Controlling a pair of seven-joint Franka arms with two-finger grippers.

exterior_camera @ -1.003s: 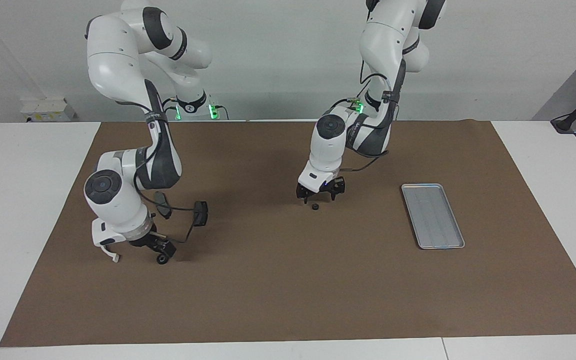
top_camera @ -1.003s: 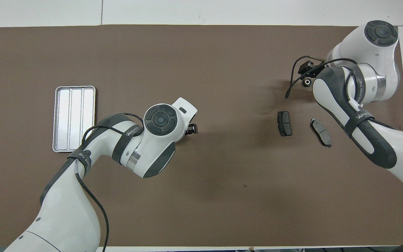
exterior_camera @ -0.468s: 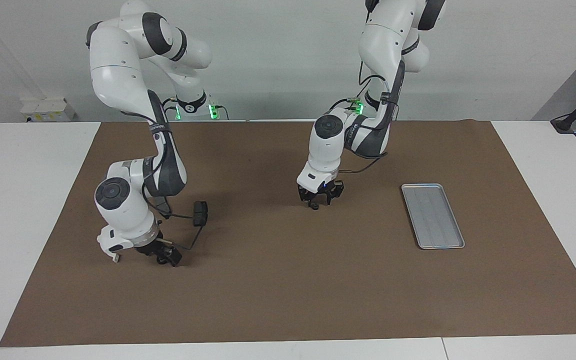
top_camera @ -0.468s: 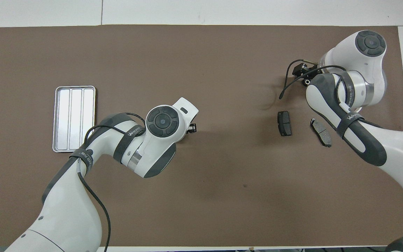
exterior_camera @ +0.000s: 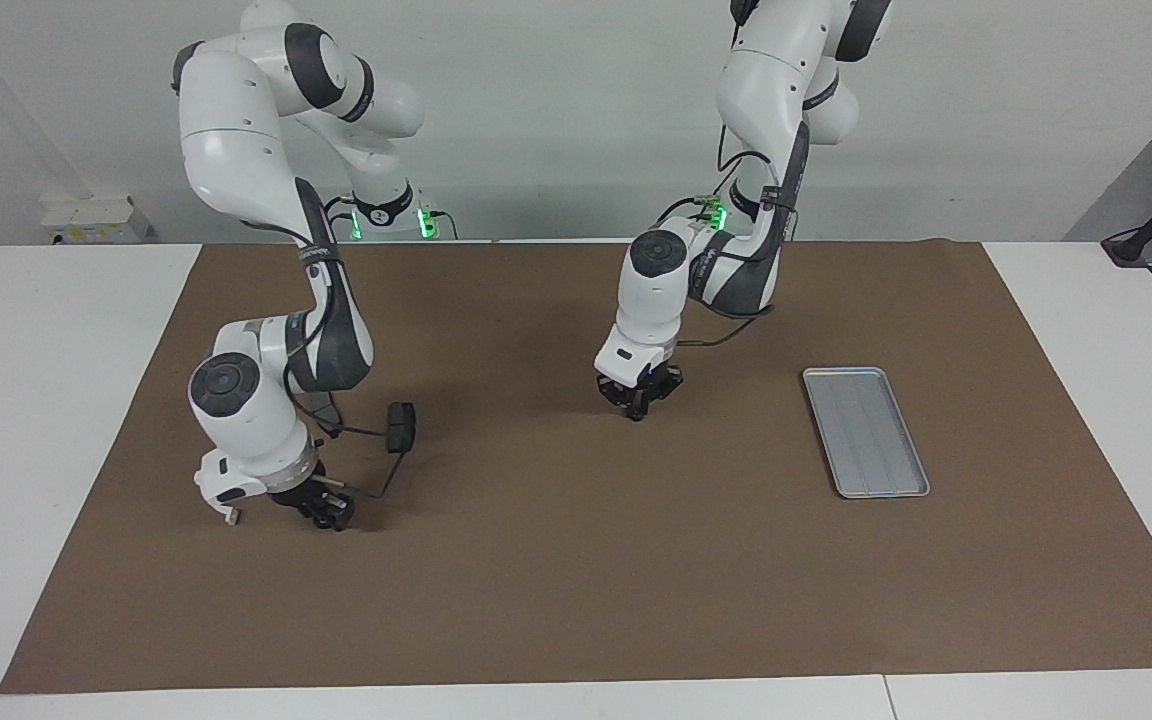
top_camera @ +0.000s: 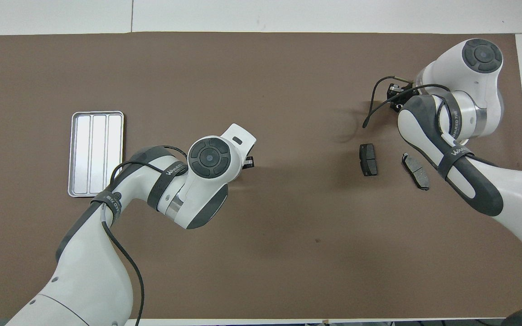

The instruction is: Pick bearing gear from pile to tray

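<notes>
My left gripper [exterior_camera: 639, 408] is down on the brown mat near the table's middle. Its fingertips have come together where a small black bearing gear lay, and the gear is hidden between them. In the overhead view only the tip of the left gripper [top_camera: 248, 161] shows past the wrist. My right gripper [exterior_camera: 329, 516] is low on the mat at the pile, drawn in on a small black ring piece that barely shows; from above the right gripper [top_camera: 396, 97] looks narrow. The silver tray [exterior_camera: 866, 430] lies bare toward the left arm's end of the table.
Two dark brake pads [top_camera: 368, 159] [top_camera: 416, 170] lie on the mat beside the right arm, nearer to the robots than its gripper. Both brake pads show in the facing view. A black cable loops from the right wrist over the mat.
Both grippers have closed from wide open. The left one came down around the small black piece. The right wrist shifted slightly and closed at the ring piece.
</notes>
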